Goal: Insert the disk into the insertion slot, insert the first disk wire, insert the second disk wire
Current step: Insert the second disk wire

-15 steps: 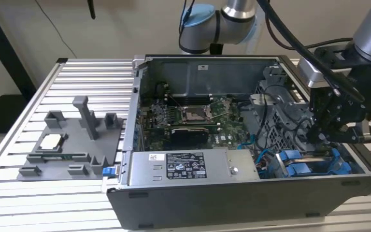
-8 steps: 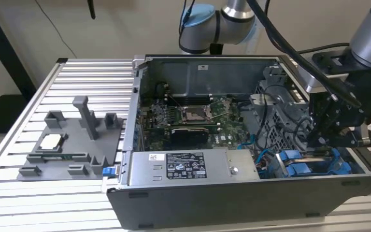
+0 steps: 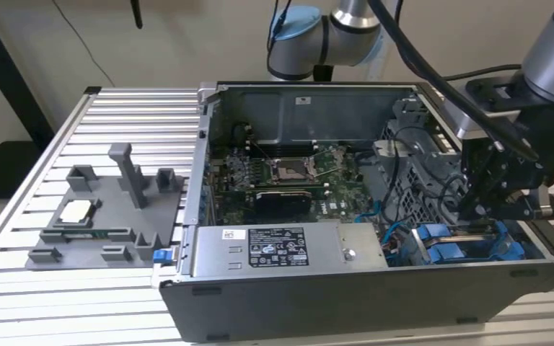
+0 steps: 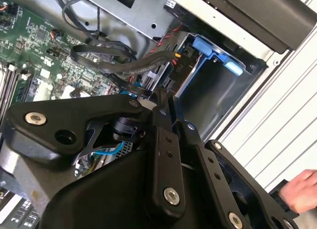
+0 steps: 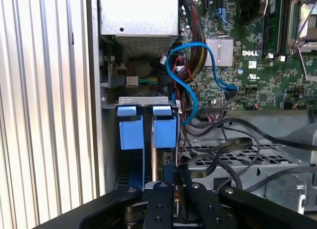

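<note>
Disk upright, apparently inside the insertion slot.

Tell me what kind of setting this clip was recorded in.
Probably a robotics lab bench for computer assembly: an opened desktop computer case lies on a ribbed aluminium table, beside a grey fixture tray, with the gripper inside the case.

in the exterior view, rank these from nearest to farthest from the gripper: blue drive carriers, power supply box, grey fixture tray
1. The blue drive carriers, directly below the gripper, in the case's corner at the exterior view's right.
2. The power supply box, along the case's front edge, toward the exterior view's left of the gripper.
3. The grey fixture tray, outside the case at the exterior view's far left.
</note>
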Motion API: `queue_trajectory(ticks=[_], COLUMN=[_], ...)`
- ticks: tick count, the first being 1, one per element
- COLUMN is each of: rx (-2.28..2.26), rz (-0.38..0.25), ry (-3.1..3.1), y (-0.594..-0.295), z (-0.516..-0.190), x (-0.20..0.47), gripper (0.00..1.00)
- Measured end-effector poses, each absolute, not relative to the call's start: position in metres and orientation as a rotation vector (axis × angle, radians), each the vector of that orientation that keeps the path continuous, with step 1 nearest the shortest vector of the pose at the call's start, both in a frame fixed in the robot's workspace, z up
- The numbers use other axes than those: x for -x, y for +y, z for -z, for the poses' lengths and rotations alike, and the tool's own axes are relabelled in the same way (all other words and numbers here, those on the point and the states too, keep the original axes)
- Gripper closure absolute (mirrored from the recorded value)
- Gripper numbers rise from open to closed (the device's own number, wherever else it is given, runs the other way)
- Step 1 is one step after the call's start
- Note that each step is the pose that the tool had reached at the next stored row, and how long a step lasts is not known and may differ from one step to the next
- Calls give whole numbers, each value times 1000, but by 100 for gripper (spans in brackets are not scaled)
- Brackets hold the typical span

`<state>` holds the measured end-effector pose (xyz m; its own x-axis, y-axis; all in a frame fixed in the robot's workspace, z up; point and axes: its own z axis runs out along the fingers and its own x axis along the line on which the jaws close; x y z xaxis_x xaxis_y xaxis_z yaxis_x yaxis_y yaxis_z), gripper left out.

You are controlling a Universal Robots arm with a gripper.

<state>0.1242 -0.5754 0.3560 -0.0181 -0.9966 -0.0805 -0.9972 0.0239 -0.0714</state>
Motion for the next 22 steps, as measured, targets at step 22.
queue_trajectory(ticks=[22], rx=[2121], rz=[-4], ry=[2166], y=[-575], z=[-347], x=[-127], gripper=[84])
